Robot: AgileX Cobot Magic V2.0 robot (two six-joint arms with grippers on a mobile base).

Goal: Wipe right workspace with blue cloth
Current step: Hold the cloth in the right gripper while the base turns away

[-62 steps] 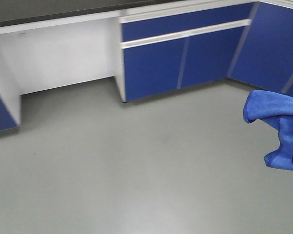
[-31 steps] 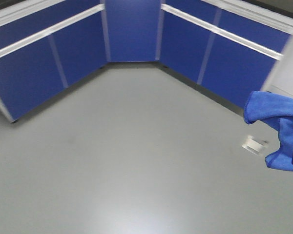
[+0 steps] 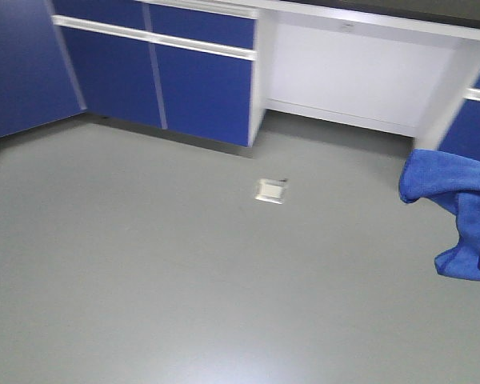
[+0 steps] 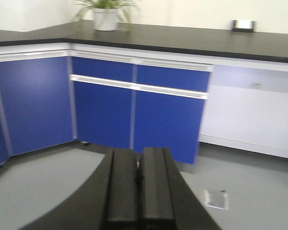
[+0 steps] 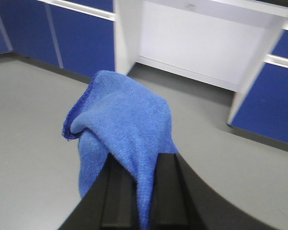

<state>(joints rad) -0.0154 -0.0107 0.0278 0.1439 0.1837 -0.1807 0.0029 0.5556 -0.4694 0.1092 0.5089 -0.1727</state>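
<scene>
Jaws of right gripper [image 5: 143, 165] pinch blue cloth [image 5: 125, 115] (draped forward over grey floor [image 5: 29, 143]); left gripper [image 4: 137, 160] jaws pressed together, empty.

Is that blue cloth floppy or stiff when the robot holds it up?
Probably floppy: the blue cloth droops in soft folds around the right tool, which is shut on it. It seems light, since a pinch on one part carries all of it. It is likely not slippery, because its surface looks fuzzy and should grip well.
</scene>
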